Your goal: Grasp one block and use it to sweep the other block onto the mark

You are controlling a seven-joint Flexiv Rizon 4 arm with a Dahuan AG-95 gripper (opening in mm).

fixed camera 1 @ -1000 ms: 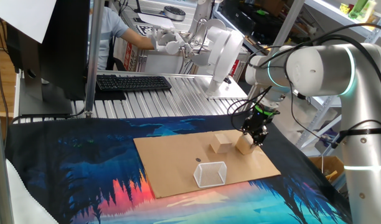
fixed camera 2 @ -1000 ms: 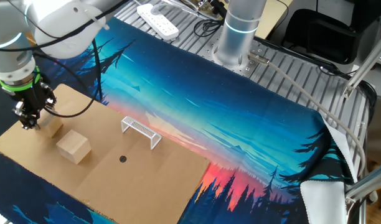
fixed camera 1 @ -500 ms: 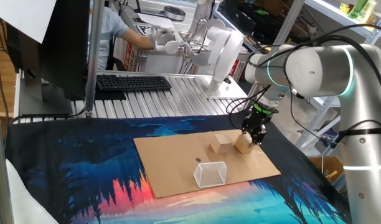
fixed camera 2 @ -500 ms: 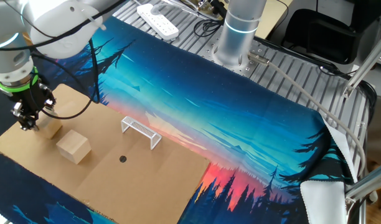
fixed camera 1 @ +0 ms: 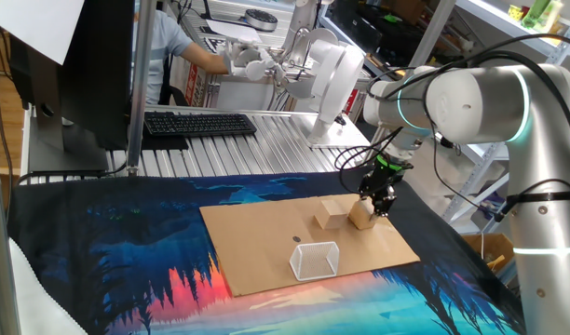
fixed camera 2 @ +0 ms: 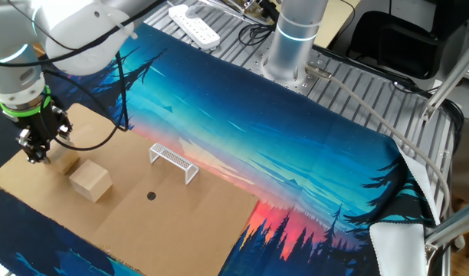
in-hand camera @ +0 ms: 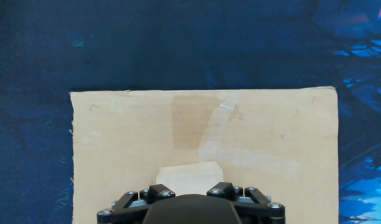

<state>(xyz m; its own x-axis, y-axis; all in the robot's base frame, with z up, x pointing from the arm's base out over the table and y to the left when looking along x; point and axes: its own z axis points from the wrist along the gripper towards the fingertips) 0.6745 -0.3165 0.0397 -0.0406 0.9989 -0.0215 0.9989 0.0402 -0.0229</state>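
Two tan wooden blocks sit on a cardboard sheet. My gripper reaches down at the sheet's right end and is shut on the block there. The free block lies just left of it, very close; whether they touch is unclear. The mark, a tiny dark dot, lies on the cardboard further left and nearer the front. From the other side I see the gripper, the held block, the free block and the mark. The hand view shows a pale block just beyond the gripper body.
A small white netted goal stands on the cardboard's front edge, close to the mark; the other fixed view shows this goal too. A printed blue cloth covers the table. A keyboard and a person's gloved hands are behind.
The gripper and its block have edged slightly toward the free block. The free block, the mark and the white goal have stayed put.
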